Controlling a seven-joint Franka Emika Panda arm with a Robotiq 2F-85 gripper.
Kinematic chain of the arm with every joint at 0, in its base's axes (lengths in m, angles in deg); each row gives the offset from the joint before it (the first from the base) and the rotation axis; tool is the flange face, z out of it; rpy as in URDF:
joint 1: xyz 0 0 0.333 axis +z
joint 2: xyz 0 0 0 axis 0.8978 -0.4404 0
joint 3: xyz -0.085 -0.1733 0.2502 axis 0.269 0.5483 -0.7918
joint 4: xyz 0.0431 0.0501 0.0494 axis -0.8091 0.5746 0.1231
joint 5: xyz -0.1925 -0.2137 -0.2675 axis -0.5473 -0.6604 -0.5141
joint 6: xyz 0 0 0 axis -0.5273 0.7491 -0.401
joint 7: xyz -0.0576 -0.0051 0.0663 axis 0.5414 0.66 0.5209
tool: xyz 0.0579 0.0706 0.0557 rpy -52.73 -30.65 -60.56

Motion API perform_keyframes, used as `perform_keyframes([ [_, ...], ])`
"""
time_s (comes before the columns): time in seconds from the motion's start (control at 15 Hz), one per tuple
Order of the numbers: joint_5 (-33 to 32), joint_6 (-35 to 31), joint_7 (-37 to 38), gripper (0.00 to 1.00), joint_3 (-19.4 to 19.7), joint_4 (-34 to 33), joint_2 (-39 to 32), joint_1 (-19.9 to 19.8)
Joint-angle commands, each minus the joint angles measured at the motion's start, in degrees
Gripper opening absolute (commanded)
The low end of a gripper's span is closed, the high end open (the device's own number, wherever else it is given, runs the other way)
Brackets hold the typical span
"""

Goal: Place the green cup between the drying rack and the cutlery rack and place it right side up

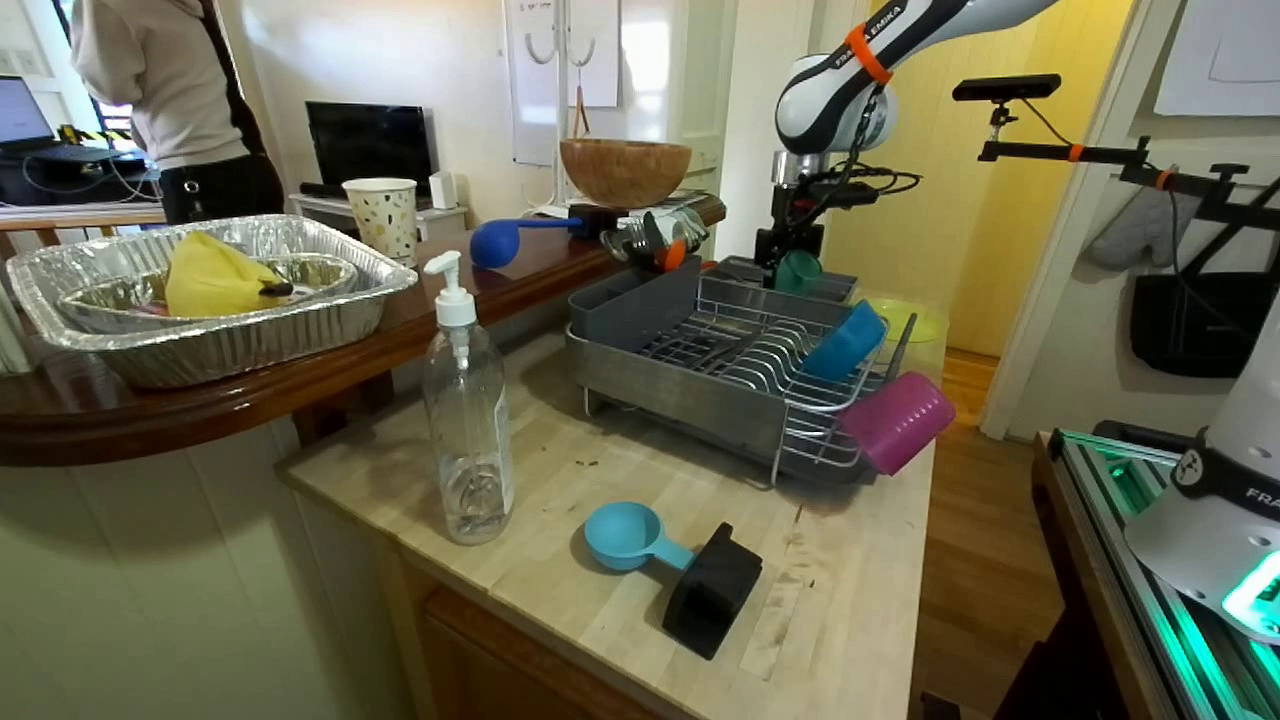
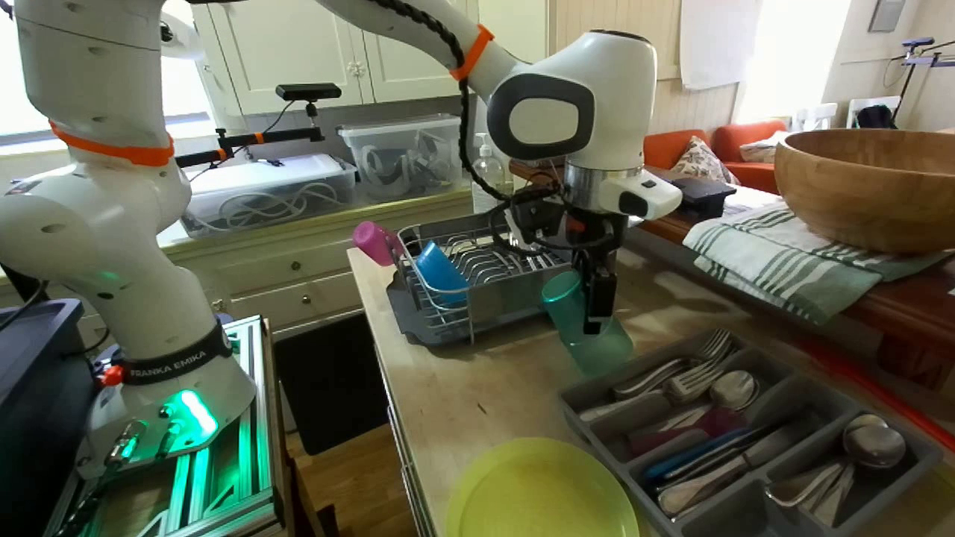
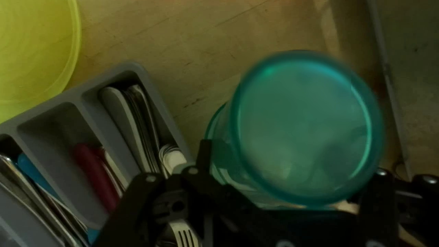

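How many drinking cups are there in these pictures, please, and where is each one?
4: green cup, held tilted in the gripper; blue cup, leaning in the drying rack; magenta cup, on that rack's end; speckled cup, on the brown counter. Others may be hidden.

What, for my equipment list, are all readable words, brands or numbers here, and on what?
"FRANKA EMIKA": robot's base band, in an exterior view; elsewhere cropped.
"FRA… EMIKA": forearm; orange strap partly hides the first word.
Too small to read: wall sheet writing; base emblem; any print on the bottle label.
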Motion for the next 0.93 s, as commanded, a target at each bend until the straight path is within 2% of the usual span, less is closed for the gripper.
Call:
perform_keyframes([
  [0.0, 1.5, -8.5, -1.7, 0.56, -0.4, 7.5, 4.4, -0.2],
  [0.4, 5.2, -18.0, -5.3, 0.56, -2.0, 14.0, 6.6, -0.4],
  [0.87, 9.6, -16.8, -11.2, 0.56, -2.5, 16.7, 8.7, -0.9],
])
